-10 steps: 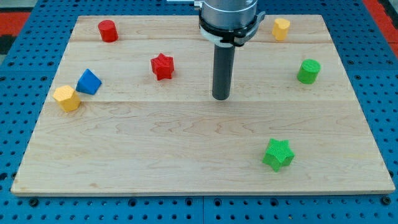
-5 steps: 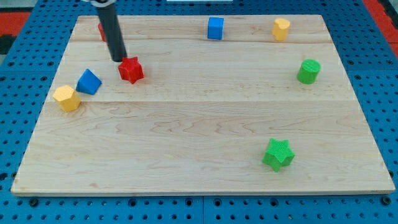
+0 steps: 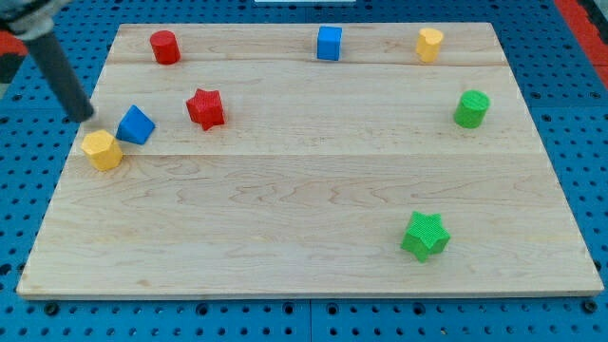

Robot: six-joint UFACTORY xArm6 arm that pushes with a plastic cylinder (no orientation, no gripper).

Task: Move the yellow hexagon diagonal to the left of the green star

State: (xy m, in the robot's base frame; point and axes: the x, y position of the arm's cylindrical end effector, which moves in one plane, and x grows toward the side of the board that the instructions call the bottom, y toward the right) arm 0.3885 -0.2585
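The yellow hexagon lies near the board's left edge, touching or almost touching a blue block to its upper right. The green star sits far off at the lower right. My tip is at the left edge of the board, just above the yellow hexagon and left of the blue block, with a small gap to both.
A red star lies right of the blue block. A red cylinder, a blue cube and a second yellow block stand along the top. A green cylinder is at the right. The wooden board ends just left of my tip.
My rod swept from the board's middle to the far left. The red star was pushed left and slightly down along the way. The blue cube at the top came into sight.
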